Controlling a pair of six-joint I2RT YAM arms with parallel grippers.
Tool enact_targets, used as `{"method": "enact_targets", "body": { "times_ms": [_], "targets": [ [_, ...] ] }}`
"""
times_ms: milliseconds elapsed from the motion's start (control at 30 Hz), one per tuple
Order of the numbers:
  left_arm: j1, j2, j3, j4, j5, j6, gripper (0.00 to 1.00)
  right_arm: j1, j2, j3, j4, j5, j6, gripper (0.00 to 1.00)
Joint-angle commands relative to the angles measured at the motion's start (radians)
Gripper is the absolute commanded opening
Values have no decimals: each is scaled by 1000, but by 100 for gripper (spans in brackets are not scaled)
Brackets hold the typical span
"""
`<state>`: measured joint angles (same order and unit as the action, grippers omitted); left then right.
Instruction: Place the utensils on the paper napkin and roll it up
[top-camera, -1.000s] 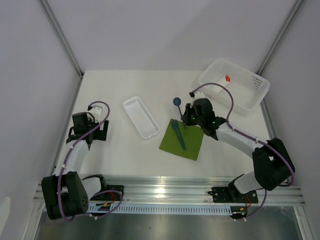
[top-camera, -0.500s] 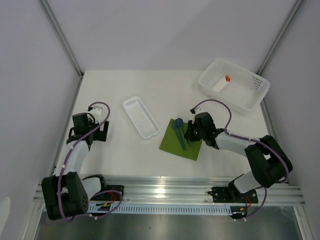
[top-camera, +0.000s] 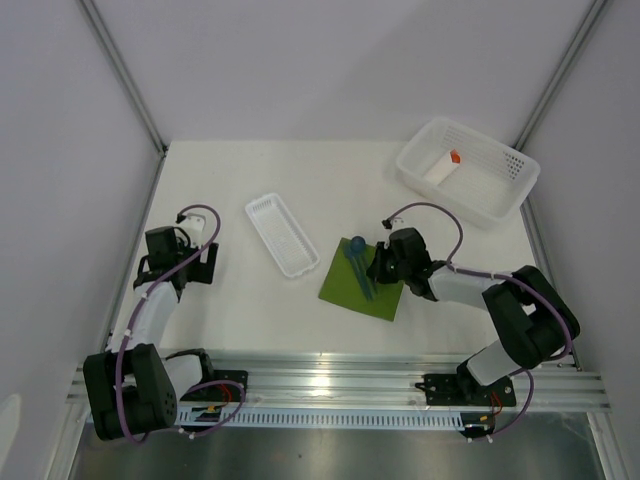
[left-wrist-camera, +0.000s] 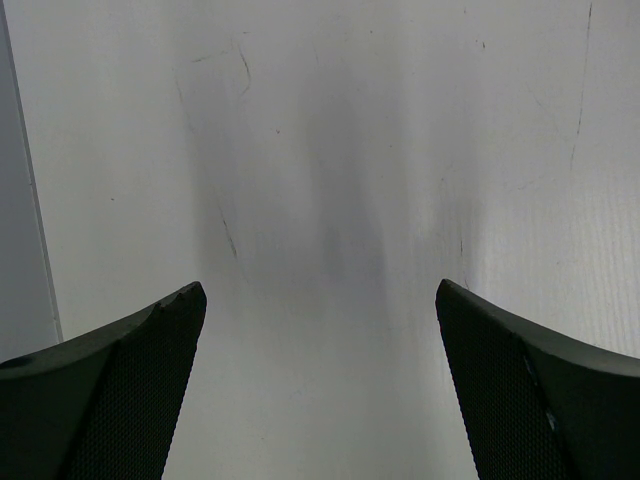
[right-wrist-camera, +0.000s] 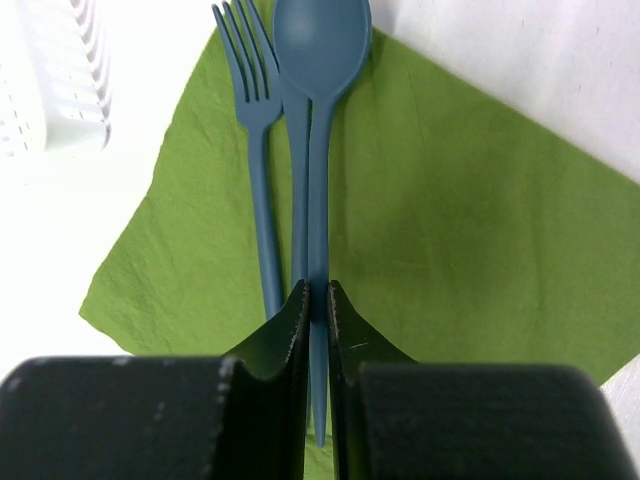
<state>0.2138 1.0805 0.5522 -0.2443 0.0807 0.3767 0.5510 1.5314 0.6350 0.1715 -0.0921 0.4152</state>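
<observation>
Near the middle of the table, the blue spoon (right-wrist-camera: 318, 150) stretches over the green paper napkin (right-wrist-camera: 450, 220), just beside the blue fork (right-wrist-camera: 262, 180), with its bowl at the napkin's far edge. The right gripper (right-wrist-camera: 318, 290) is clamped on the spoon's handle (fingers nearly together). To the left sits the narrow white tray (top-camera: 282, 234). Farther left, the left gripper (left-wrist-camera: 320, 290) hangs over the table with its fingers wide apart.

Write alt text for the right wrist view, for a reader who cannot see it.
The right end effector is shut on the handle of a blue spoon, which runs alongside a blue fork over a green napkin. A white ribbed tray shows at the upper left.
</observation>
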Motion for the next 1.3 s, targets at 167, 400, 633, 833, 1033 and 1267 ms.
{"method": "enact_targets", "body": {
  "times_ms": [167, 400, 633, 833, 1033, 1267],
  "targets": [
    [7, -14, -2, 30, -4, 21, 99, -6, -74, -50, 68, 29, 39, 0],
    [9, -13, -3, 31, -2, 21, 99, -14, -50, -64, 101, 3, 54, 0],
    [9, -10, -2, 33, -4, 21, 99, -16, -5, -60, 128, -9, 73, 0],
    [9, -5, 0, 33, -2, 22, 99, -16, -4, -77, 123, -9, 83, 0],
    [9, -5, 0, 33, 1, 22, 99, -16, 6, -80, 134, -18, 89, 2],
    [9, -4, 2, 31, 1, 22, 99, -17, -23, -75, 115, -5, 83, 18]
  ]
}}
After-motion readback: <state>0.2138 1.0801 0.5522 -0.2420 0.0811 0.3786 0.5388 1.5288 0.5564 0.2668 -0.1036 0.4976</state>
